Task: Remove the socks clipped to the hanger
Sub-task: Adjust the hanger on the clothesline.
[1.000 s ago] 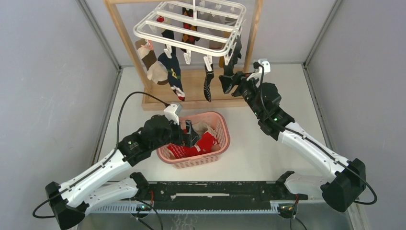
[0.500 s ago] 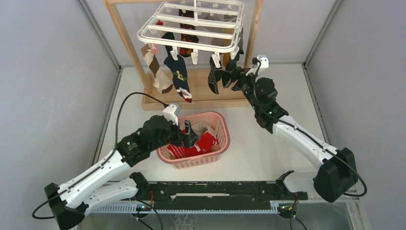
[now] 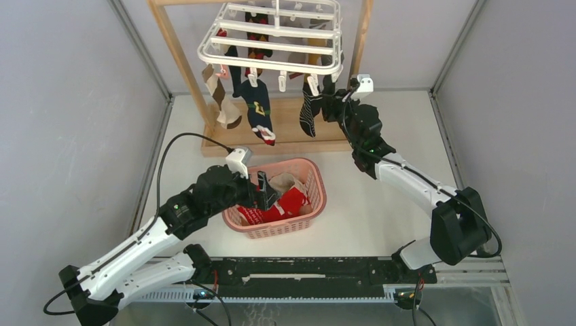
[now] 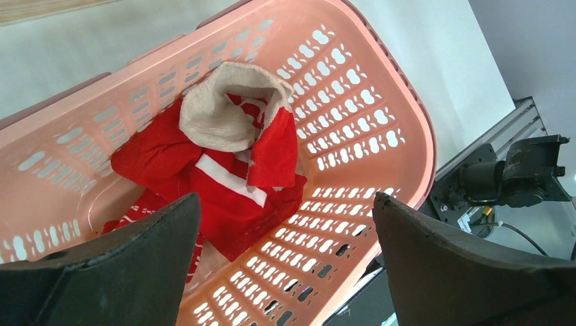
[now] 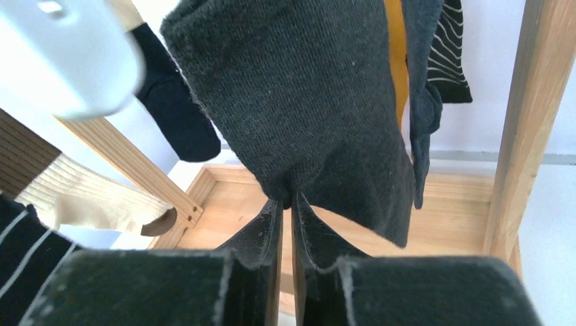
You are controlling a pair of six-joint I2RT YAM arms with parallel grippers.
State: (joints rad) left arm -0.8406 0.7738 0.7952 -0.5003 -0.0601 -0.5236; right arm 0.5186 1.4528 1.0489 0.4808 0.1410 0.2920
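The white hanger [image 3: 272, 49] hangs from the wooden stand with several socks clipped under it, among them a navy patterned sock [image 3: 258, 110] and a black striped sock [image 3: 309, 112]. My right gripper [image 3: 327, 103] is up at the hanger's front right corner. In the right wrist view it [image 5: 292, 202] is shut on the bottom edge of a dark grey sock [image 5: 306, 102], which still hangs from above. A white clip [image 5: 68, 54] is blurred at the upper left. My left gripper [image 4: 285, 200] is open over the pink basket [image 4: 414, 115], nothing between its fingers.
The wooden stand's post [image 5: 530, 122] rises just right of the gripped sock, its base board [image 3: 285, 136] below. A mustard sock [image 5: 396, 61] and a cream sock [image 5: 81, 200] hang nearby. The basket [image 3: 314, 187] holds red socks [image 4: 224, 183] and a beige sock [image 4: 224, 109].
My right arm came down toward the hanger's right corner and its jaws closed on the dark grey sock. The hanger and its socks swung slightly. The left arm stayed over the basket.
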